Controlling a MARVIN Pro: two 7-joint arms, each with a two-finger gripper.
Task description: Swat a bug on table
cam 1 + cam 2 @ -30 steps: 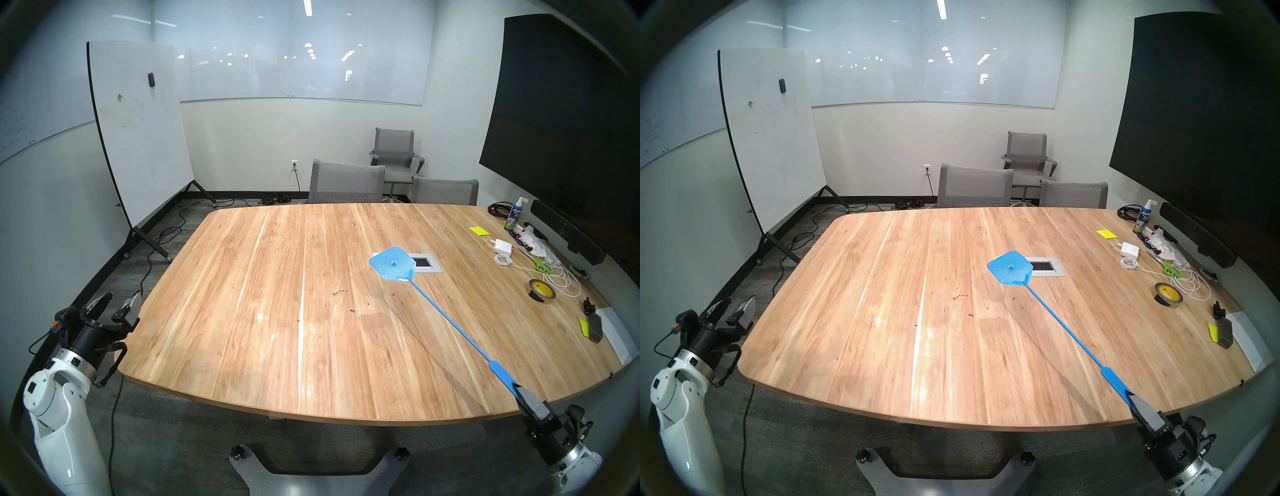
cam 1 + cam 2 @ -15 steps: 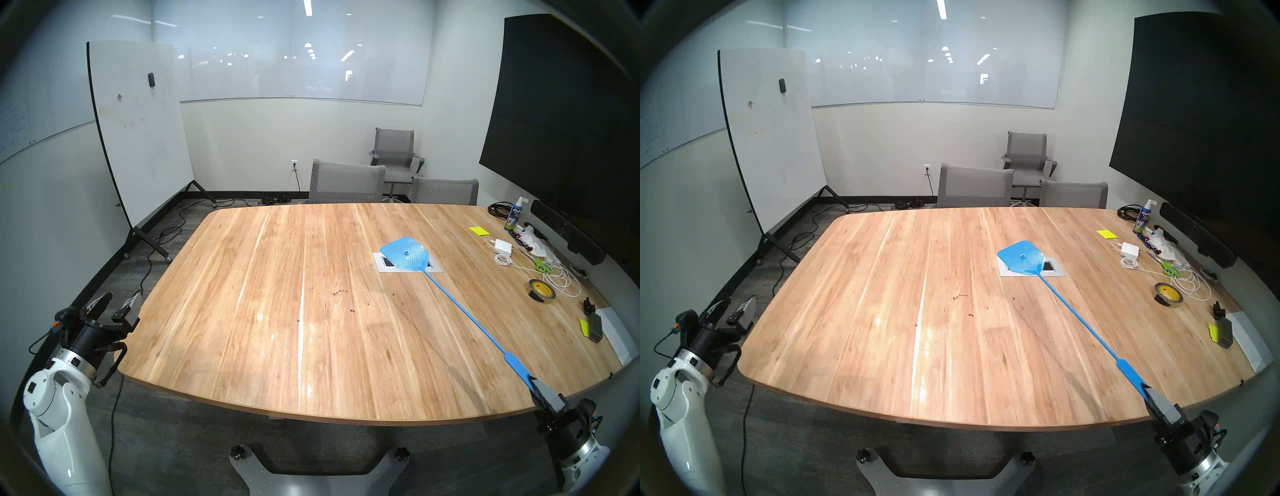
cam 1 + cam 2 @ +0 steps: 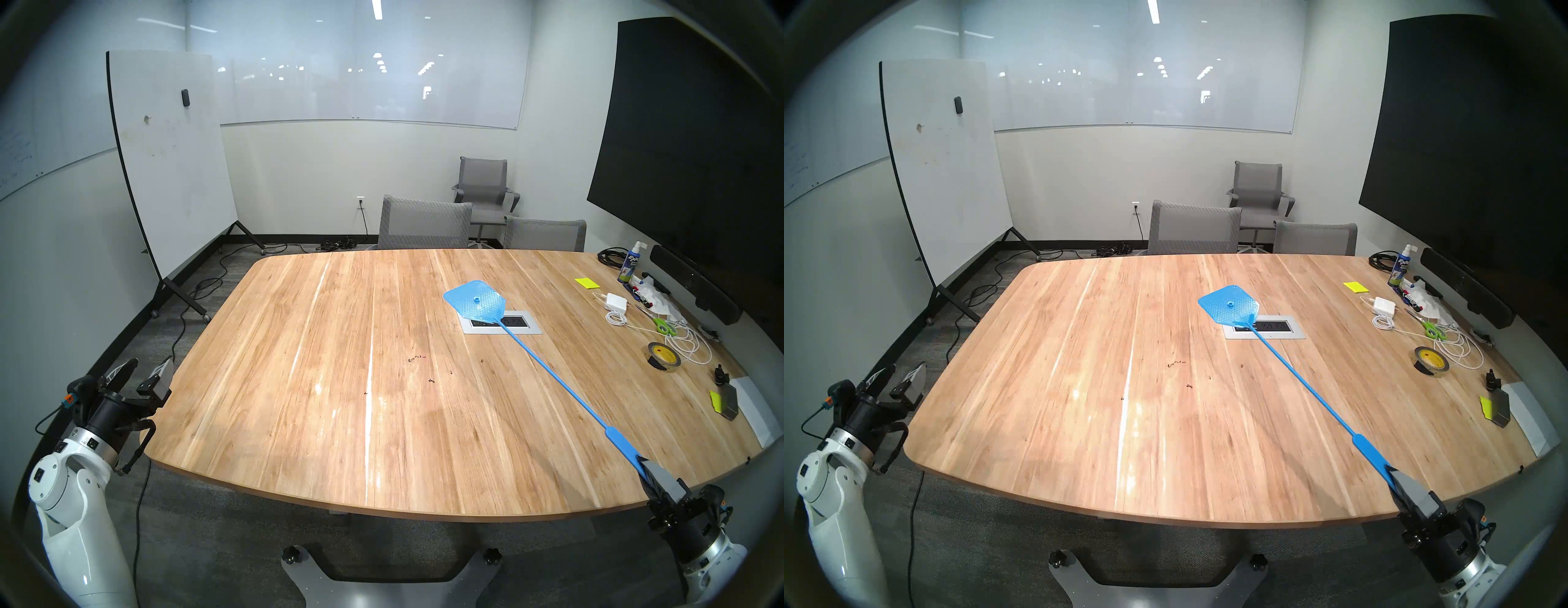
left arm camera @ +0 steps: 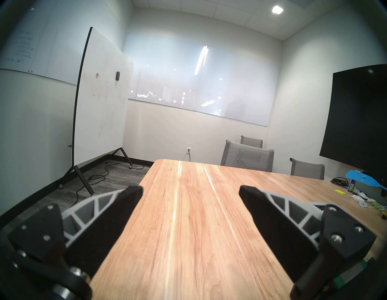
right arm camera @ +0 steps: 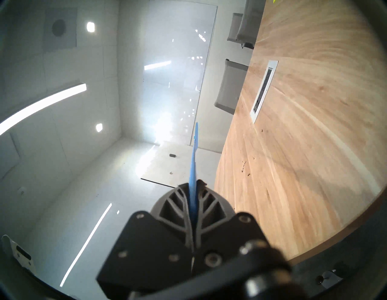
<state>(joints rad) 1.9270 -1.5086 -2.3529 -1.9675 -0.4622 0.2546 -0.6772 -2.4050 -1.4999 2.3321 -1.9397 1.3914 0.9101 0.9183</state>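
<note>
Bug (image 3: 431,381) lying as a tiny black speck near the middle of the table (image 3: 297,424), with the swatter raised beyond it.

Head views: the right gripper (image 3: 648,466) at the table's near right edge is clamped tight on the handle of the blue fly swatter (image 3: 551,373), whose head (image 3: 1228,304) hangs above the wood just beside the silver outlet panel (image 3: 1284,335), well apart from the bug (image 3: 1189,386); a few more dark crumbs lie near. The left gripper (image 3: 146,368) hovers off the left edge, fingers spread wide, empty. Left wrist view: both fingers (image 4: 117,201) stand far apart over the bare planks. Right wrist view, turned sideways: the fingers (image 5: 178,201) pinch the blue handle edge-on; dark specks (image 5: 248,174) dot the tabletop.
</note>
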